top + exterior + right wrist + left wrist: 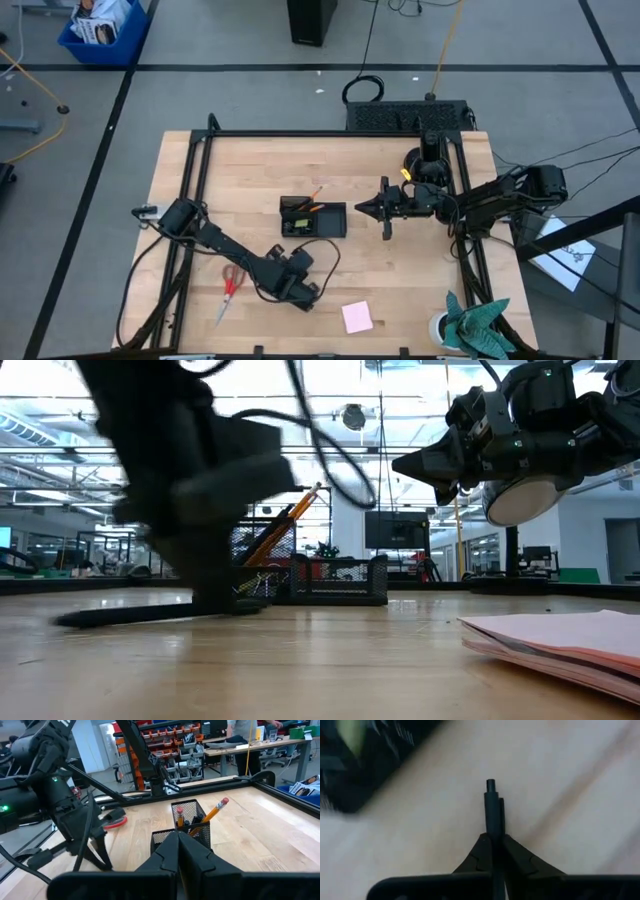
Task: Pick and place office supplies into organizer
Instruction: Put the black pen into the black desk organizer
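**Dark pen clamped in the left gripper**

The left arm is stretched low across the table (400, 290), its gripper (494, 845) closed on a thin dark pen (491, 807) that juts forward from between the fingers, just above the wood. The organizer (313, 218), holding orange pencils (216, 812), lies nearby. The right gripper (178, 840) hovers shut beside the organizer.

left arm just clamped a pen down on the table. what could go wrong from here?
1. The left tool pinches the pen near one end, so it may pivot or slip during the lift.
2. The organizer already holds pencils leaning out; the pen could knock them or miss the compartment.
3. The right tool, shut, hovers beside the organizer, a possible clash on the left arm's approach.
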`<state>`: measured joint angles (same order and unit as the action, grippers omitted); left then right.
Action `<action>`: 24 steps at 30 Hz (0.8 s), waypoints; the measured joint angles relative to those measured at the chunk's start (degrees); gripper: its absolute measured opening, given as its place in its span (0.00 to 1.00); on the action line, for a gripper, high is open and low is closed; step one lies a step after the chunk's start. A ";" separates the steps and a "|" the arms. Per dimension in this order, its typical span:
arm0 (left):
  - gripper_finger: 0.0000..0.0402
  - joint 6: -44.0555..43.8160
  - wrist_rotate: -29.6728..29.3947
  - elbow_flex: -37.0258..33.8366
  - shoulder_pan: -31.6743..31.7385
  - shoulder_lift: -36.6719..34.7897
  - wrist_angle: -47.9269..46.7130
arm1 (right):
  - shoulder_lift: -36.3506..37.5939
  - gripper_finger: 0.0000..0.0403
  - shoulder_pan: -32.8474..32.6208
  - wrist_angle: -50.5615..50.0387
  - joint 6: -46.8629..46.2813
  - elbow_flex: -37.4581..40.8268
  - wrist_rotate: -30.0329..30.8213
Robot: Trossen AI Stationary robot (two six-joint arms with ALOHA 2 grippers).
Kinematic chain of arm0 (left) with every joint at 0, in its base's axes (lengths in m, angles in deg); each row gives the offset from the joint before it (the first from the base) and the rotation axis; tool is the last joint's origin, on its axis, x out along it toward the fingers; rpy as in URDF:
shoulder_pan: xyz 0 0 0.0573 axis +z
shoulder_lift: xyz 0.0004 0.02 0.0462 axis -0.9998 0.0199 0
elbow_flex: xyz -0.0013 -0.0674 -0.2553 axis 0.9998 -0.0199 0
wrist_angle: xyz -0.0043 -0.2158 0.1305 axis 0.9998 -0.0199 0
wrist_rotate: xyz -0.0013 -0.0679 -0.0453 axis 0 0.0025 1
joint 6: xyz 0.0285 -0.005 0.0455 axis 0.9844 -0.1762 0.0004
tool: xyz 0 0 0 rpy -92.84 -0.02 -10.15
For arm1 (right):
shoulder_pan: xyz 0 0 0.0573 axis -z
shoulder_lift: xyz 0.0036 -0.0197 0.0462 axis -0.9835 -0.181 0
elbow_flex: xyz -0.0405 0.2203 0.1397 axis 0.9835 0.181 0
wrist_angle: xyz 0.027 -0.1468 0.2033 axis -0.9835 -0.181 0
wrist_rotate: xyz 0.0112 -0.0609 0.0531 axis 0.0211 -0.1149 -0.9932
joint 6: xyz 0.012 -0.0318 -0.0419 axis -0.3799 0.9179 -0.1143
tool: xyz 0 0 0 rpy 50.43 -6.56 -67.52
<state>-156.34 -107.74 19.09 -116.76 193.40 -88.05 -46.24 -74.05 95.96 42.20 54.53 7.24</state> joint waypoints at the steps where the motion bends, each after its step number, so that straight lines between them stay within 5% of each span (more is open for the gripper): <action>1: 0.02 0.61 -1.46 -0.01 0.13 -0.74 0.58 | 0.00 0.00 -0.01 -0.01 0.00 0.00 0.00; 11: 0.01 7.89 -7.40 0.32 0.48 -7.56 6.49 | 0.00 0.00 -0.01 -0.42 0.00 0.00 0.00; 24: 0.06 7.57 2.63 0.14 2.09 -4.40 5.86 | 0.00 0.00 -0.02 -0.46 0.02 0.00 0.09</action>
<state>-148.77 -105.10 19.23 -114.67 189.00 -82.19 -46.24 -74.07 95.50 42.22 54.53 7.33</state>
